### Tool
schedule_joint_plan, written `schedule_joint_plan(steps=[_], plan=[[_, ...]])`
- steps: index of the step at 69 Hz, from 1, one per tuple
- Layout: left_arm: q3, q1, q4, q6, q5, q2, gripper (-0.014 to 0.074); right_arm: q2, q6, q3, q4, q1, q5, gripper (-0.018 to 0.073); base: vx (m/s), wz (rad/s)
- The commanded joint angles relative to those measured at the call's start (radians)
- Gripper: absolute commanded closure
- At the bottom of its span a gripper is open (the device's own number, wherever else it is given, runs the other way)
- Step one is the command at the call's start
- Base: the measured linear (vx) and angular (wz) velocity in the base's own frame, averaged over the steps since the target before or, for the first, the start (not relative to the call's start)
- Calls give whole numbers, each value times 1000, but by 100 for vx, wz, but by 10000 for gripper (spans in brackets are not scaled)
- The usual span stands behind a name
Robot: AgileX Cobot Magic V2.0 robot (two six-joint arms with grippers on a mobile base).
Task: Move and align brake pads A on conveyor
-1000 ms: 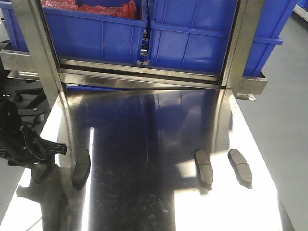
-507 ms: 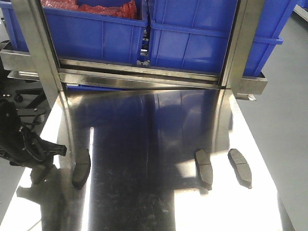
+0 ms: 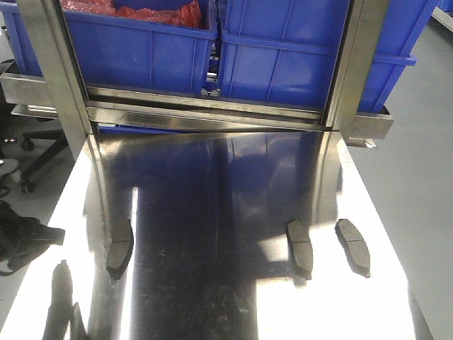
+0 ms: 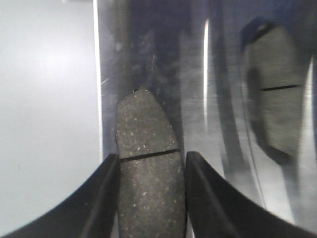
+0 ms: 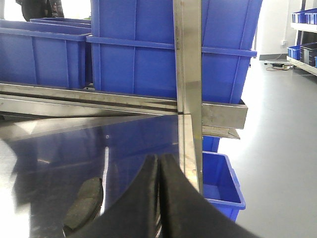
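Three brake pads A lie on the shiny steel table: one at the left (image 3: 119, 248), one in the middle (image 3: 300, 248) and one at the right (image 3: 353, 246). My left gripper (image 3: 49, 236) hangs just inside the table's left edge. In the left wrist view it (image 4: 151, 171) is shut on a fourth brake pad (image 4: 147, 148), fingers against both long sides. The left table pad shows beyond it (image 4: 277, 114). My right gripper (image 5: 159, 168) is shut and empty, held level, well short of the pads. The conveyor is out of view.
Blue bins (image 3: 297, 49) stand on a steel rack (image 3: 212, 113) behind the steel table (image 3: 212, 198), with steel uprights (image 3: 53, 78) at its sides. A blue bin (image 5: 223, 183) sits on the floor to the right. Grey floor lies to the table's left (image 4: 44, 99).
My left gripper has moved left and toward the camera, from beside the left table pad to just inside the table's left edge. The three pads on the table have not moved.
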Motion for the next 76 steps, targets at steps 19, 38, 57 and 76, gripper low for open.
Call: schedule_joint_plan(steps=[19,38,57,76], plan=[[56,-3,-2,0,-50,-337,540,-15,-4,19,-2,-2,-81,569,0,0],[133,-3,-1,27,-43,-548,540,-15,-4,19,-2,-2,-81,569,0,0],[132,-3,-3,31,-8,-639,540,-15,-4,19,-2,-2,-81,569,0,0],[131,-3,-3,31,-9,-642,540,-15,-4,19,-2,-2,-81,569,0,0]])
